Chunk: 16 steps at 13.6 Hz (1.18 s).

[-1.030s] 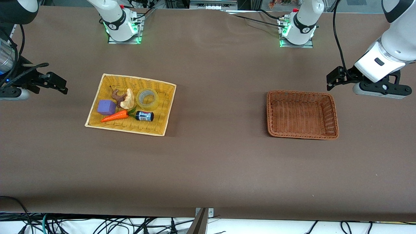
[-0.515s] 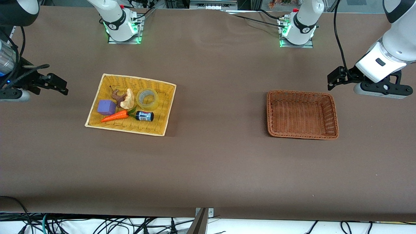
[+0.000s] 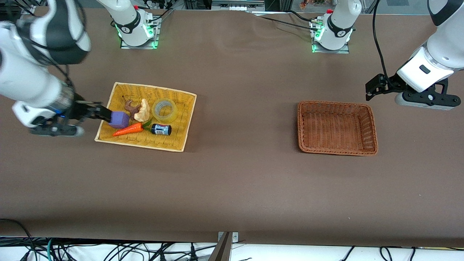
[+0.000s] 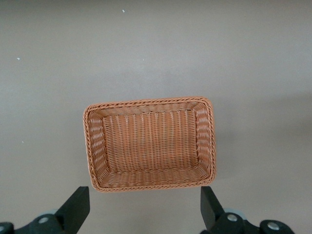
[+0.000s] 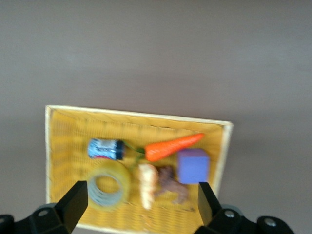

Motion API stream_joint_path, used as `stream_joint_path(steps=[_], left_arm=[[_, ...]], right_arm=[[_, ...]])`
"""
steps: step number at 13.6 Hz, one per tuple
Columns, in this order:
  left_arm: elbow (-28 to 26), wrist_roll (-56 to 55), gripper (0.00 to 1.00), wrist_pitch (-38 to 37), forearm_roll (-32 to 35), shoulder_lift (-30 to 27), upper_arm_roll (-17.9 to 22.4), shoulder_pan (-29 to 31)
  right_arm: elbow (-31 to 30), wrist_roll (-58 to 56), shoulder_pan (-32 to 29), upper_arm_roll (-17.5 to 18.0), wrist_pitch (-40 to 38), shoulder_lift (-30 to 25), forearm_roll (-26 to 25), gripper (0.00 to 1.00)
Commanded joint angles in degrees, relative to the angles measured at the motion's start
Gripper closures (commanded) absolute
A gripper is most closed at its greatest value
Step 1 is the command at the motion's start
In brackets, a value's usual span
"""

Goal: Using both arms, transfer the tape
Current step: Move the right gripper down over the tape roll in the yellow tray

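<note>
The tape (image 3: 165, 118), a clear yellowish ring, lies flat in the yellow basket (image 3: 145, 148), beside a cream and brown toy. It also shows in the right wrist view (image 5: 124, 178). My right gripper (image 3: 105, 115) is open and empty over that basket's rim at the right arm's end, by the purple cube (image 3: 119, 119). In its wrist view the right gripper (image 5: 141, 204) has both fingers spread wide above the basket's contents. My left gripper (image 3: 373, 88) is open and empty in the air near the brown basket (image 3: 337, 148), which shows empty in the left wrist view (image 4: 146, 186) beyond the left gripper (image 4: 144, 209).
The yellow basket also holds a carrot (image 3: 128, 129), a small black cylinder with a blue label (image 3: 161, 129) and a cream and brown toy (image 3: 139, 110). Bare brown table lies between the two baskets.
My right arm has swung from the table's end in toward the yellow basket, bringing its gripper to the basket's rim. The left arm has hardly moved.
</note>
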Motion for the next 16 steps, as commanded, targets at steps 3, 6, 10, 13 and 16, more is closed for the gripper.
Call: stream_joint_path(steps=[3,6,10,13,16], left_arm=[[0.36,0.48,0.00,-0.97,-0.58,-0.55,0.33,0.04],[0.36,0.48,0.00,-0.97,-0.58,-0.55,0.33,0.04],[0.36,0.48,0.00,-0.97,-0.58,-0.55,0.33,0.04],[0.36,0.48,0.00,-0.97,-0.58,-0.55,0.33,0.04],[0.36,0.48,0.00,-0.97,-0.58,-0.55,0.33,0.13]], right_arm=[[-6.61,3.07,2.17,-0.11,4.63,0.85,-0.35,0.00],[-16.36,3.42,2.17,-0.11,12.96,-1.16,0.18,0.00],[-23.49,9.74,2.26,1.82,20.18,-1.70,0.18,0.00],[-28.59,14.21,2.26,4.71,25.11,-1.96,0.18,0.00],[-32.29,18.00,2.26,7.26,28.53,-1.96,-0.26,0.00]])
